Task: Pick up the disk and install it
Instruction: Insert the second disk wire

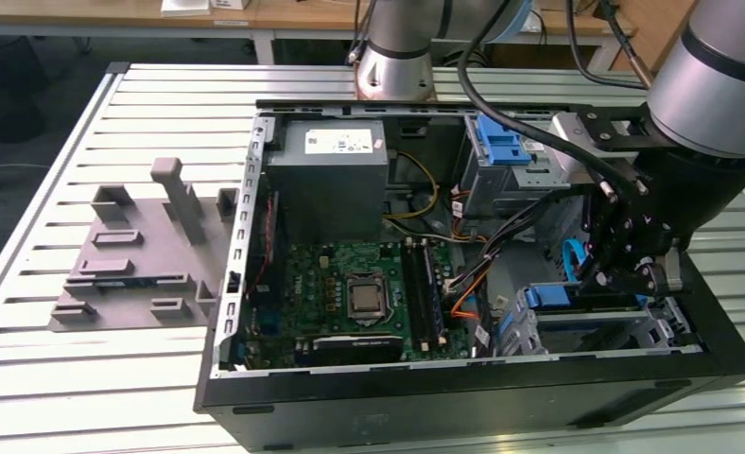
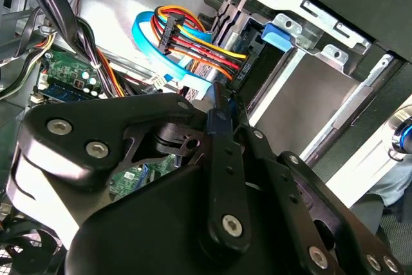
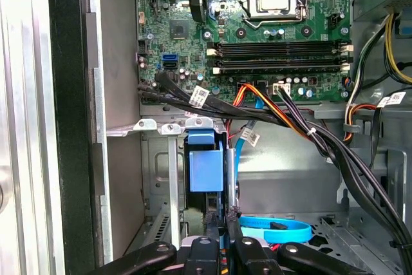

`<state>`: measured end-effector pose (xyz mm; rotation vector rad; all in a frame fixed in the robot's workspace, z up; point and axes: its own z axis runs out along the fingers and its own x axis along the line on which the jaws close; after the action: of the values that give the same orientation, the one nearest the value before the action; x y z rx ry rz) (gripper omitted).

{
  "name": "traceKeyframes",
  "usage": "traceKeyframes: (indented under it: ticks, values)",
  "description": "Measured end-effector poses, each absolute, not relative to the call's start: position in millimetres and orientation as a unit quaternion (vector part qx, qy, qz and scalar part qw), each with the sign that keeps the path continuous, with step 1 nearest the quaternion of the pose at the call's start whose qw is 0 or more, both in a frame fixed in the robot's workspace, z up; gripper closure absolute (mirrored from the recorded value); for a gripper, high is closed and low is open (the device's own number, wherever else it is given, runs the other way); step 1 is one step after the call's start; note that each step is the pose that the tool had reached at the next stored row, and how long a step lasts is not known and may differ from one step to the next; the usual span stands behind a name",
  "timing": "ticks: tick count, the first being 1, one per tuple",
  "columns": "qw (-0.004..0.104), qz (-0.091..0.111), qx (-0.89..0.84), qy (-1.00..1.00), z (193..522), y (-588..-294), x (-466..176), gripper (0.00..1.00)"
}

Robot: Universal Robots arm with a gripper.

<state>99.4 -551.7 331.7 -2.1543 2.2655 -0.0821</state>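
Inside the open computer case (image 1: 474,397), gripper (image 3: 226,223) jaws nearly closed, pinching the disk's (image 3: 206,169) dark middle, above the drive cage (image 3: 161,178).

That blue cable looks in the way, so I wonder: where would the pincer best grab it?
Probably at the free loop of the blue cable on the floor of the case, coming in through the open side. The ribbon seems to stand on edge there, so its flat faces can be squeezed.

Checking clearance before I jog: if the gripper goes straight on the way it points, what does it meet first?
Probably the blue latch on the drive cage, just ahead of the gripper; depth is unclear.
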Motion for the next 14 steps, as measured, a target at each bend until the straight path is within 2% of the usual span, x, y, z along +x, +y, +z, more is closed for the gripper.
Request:
traceKeyframes:
  ticks: [14]
  values:
    - [0.007, -0.026, -0.689, 0.724, 331.4, -551.7, 99.4, 0.84]
